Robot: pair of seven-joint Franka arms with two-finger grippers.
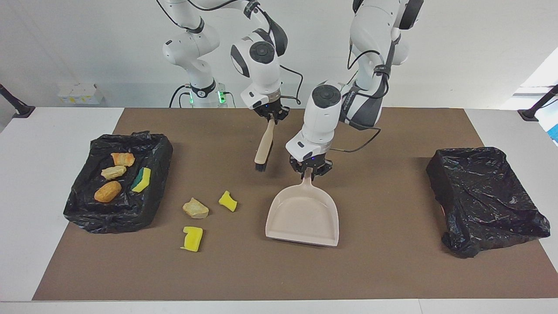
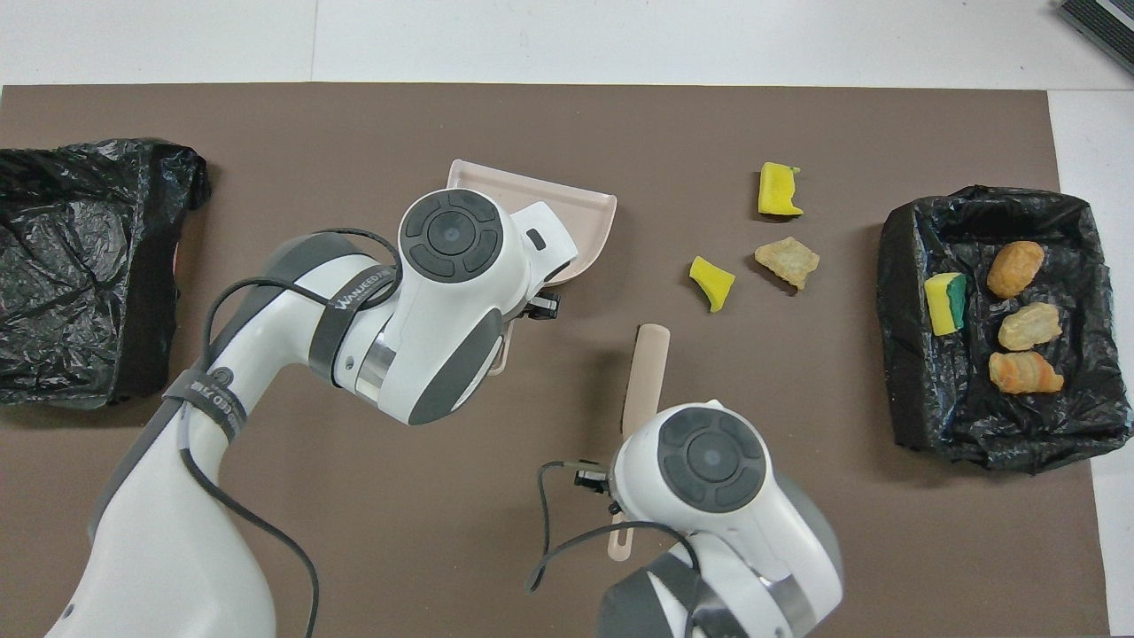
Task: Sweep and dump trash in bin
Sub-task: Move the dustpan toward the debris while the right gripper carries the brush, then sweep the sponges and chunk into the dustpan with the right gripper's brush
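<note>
Roughly halfway, by the look of it. Going across the facing view:

- Bin [image 1: 78,205] at right arm's end, black-lined: 4 scraps inside, namely 3 bread-like lumps [image 1: 107,191] plus 1 green-backed sponge [image 1: 141,179].
- On the mat [image 1: 392,270] just beside that bin: 3 loose scraps still to sweep: 1 crusty lump [image 1: 195,208], 2 yellow sponge chunks [image 1: 228,201]. Total trash 7.
- Right gripper [image 1: 271,117]: fingers pinching brush handle, brush [image 1: 263,149] hanging bristles-down over the mat, slightly tilted.
- Left gripper [image 1: 310,170]: fingers pinching dustpan handle; dustpan [image 1: 304,216] tilted, handle end raised; whether the lip touches the mat, hard to tell. Pan empty.
- Second black-lined bin [image 1: 481,198] at left arm's end: nothing visible inside.

Counts: 2 bins, 1 brush, 1 dustpan, 7 scraps.
Left to do: position pan by the 3 loose scraps, sweep in, dump.
</note>
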